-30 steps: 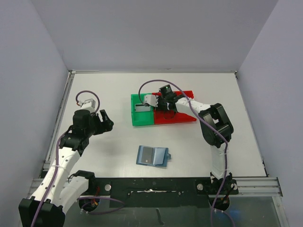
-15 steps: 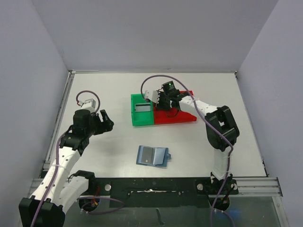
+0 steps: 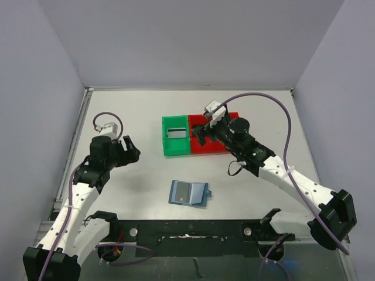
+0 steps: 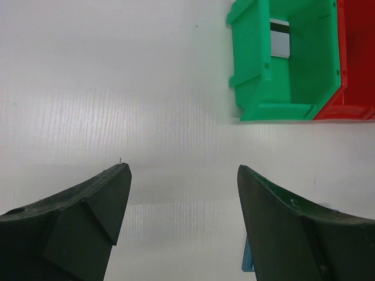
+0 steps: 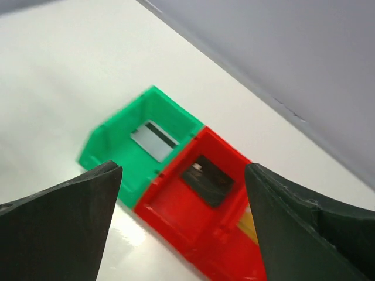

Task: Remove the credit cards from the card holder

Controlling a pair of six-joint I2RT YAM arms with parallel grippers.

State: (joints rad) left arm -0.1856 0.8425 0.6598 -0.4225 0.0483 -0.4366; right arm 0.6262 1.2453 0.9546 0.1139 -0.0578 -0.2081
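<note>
The light-blue card holder [image 3: 188, 192] lies open on the table near the front, with a grey credit card [image 3: 183, 191] showing on its left panel. Another grey card [image 5: 153, 140] lies in the green bin [image 3: 175, 144]. A dark card [image 5: 206, 174] lies in the red bin [image 3: 215, 143]. My right gripper [image 3: 199, 134] hovers open above the red bin, nothing between its fingers [image 5: 181, 170]. Far left of the bins, my left gripper [image 3: 130, 149] stands open and empty [image 4: 182, 168]. A blue corner of the card holder [image 4: 246, 257] peeks past its right finger.
The green and red bins stand side by side at mid-table. Something yellow [image 5: 249, 225] shows at the red bin's far part. White table surface surrounds the card holder; grey walls close in the back and sides.
My right gripper has opened wide and risen high over the red bin, the arm now stretched out low to the right. The left arm has not moved.
</note>
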